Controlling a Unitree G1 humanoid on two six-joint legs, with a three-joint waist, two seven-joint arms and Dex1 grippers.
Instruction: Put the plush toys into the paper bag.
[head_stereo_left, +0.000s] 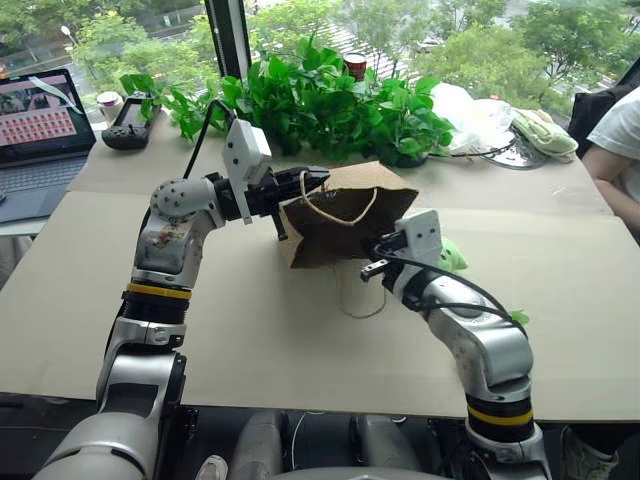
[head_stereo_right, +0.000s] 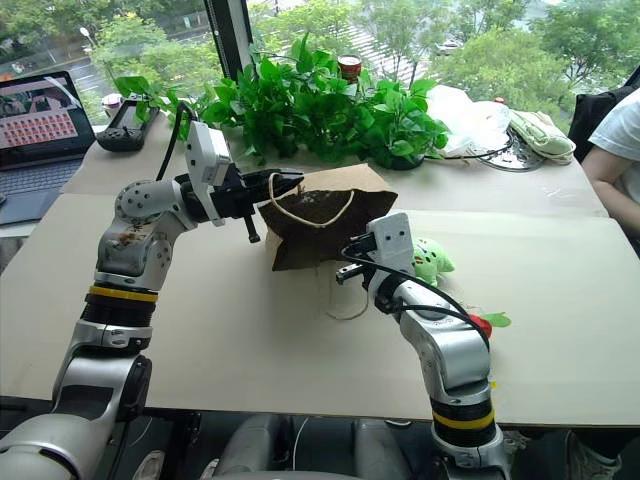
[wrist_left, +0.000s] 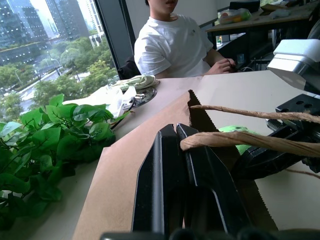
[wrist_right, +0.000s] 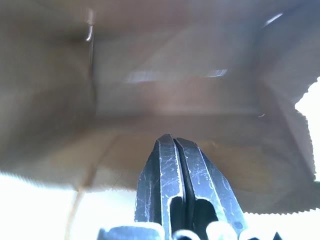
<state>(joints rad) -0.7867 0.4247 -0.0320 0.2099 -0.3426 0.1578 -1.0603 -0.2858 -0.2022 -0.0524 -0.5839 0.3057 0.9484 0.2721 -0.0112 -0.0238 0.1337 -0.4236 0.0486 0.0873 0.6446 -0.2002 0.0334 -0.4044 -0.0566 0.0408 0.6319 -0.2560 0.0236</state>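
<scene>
A: So how are the cams set?

B: Two head cams look forward and down over the table (head_stereo_left: 300, 340), side by side, sharing nearly the same scene.

A: And the wrist ones?

B: Left wrist looks along its fingers, close against the paper bag (wrist_left: 125, 165), toward a seated person (wrist_left: 172, 45). Right wrist sits right at the bag's mouth, looking inside.

Silver arms (head_stereo_left: 160, 250), yellow bands, black fingers (wrist_left: 170, 185)

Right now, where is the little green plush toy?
In the right eye view, the green plush toy lies on the table, just right of the right gripper and the paper bag.
</scene>
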